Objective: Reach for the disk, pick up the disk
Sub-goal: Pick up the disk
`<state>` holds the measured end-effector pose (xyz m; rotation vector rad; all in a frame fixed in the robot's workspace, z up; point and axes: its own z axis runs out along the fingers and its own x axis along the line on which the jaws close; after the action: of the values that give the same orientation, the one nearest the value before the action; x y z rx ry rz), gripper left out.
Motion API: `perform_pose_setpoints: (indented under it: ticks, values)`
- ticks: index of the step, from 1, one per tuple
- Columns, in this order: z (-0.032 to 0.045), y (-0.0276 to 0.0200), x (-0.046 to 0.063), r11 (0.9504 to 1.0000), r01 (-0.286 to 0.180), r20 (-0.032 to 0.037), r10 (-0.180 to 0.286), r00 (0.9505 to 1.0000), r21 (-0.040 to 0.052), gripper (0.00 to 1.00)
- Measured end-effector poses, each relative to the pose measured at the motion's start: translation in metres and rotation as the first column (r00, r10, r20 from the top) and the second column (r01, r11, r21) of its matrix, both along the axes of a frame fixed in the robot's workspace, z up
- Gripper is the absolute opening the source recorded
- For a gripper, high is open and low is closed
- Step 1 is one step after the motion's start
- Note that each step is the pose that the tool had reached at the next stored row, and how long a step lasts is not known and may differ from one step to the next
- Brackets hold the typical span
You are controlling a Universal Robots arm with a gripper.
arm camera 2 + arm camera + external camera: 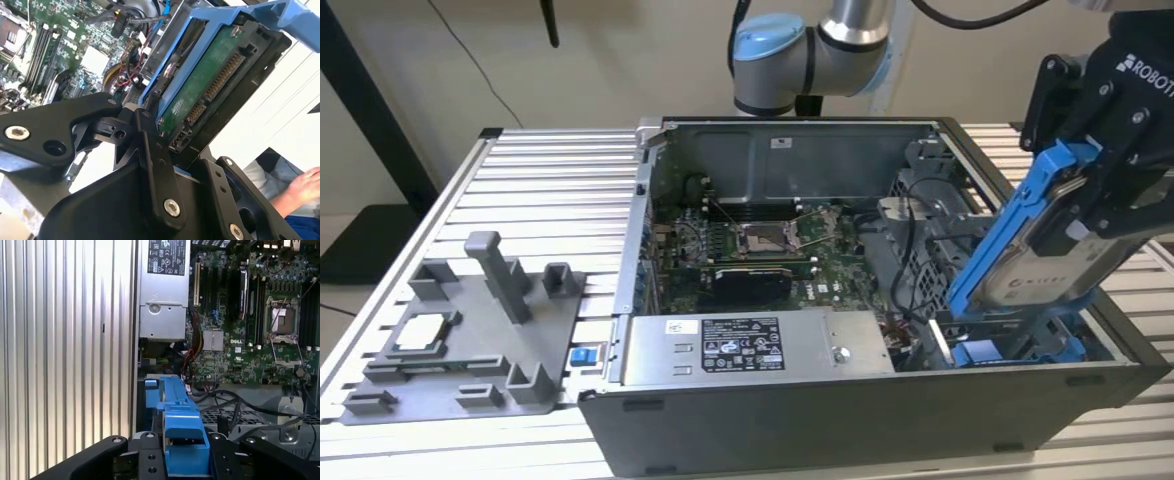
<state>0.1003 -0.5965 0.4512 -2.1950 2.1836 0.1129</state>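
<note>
Small print, illegible here, covers labels on the disk (1041,272) and the power-supply box (740,344).

The disk (1041,268) has a smooth silver-grey metal face with a white paper label, in a glossy blue plastic frame. The gripper (1107,150) is matt black. The table (547,190) is ribbed, shiny aluminium.
</note>
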Motion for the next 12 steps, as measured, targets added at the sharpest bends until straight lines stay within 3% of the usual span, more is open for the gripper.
perform_pose_setpoints:
  ticks: [12]
  values:
    - [-0.0161, 0.0004, 0.007, 1.0, 0.0, 0.0, 0.0, 1.0, 0.0003, 0.0]
